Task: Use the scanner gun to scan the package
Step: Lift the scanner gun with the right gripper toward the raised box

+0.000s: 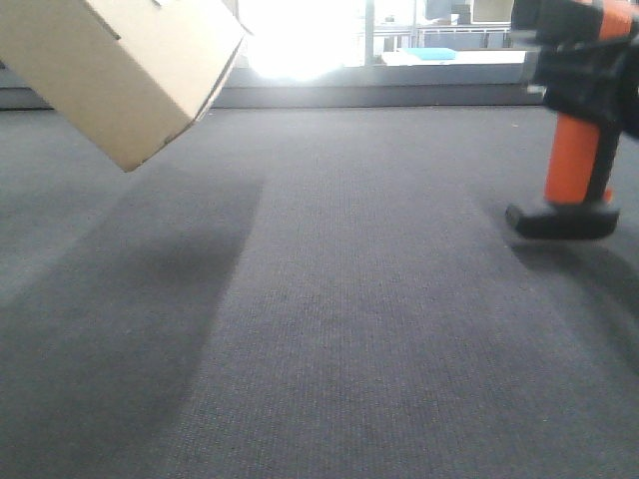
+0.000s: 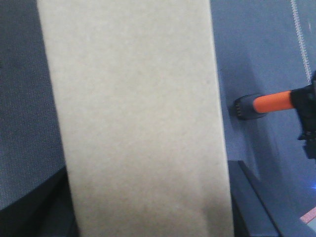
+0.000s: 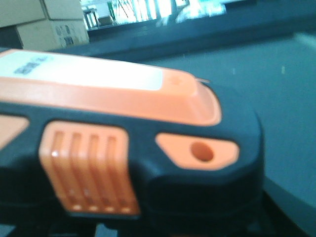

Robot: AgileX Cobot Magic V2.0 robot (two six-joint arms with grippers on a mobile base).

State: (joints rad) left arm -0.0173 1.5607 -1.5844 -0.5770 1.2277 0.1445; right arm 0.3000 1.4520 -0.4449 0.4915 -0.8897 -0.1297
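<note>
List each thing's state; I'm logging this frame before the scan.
box: aloft, tilted, gripped
scanner: upright, handle down, gripped just below the head
left gripper: shut on box
right gripper: shut on scanner

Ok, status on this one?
Left gripper shut on package, aloft, tilted. Right gripper shut on scanner gun, aloft. Nothing between them.

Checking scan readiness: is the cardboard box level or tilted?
Tilted: the cardboard box hangs corner-down above the carpet in the front view.
</note>
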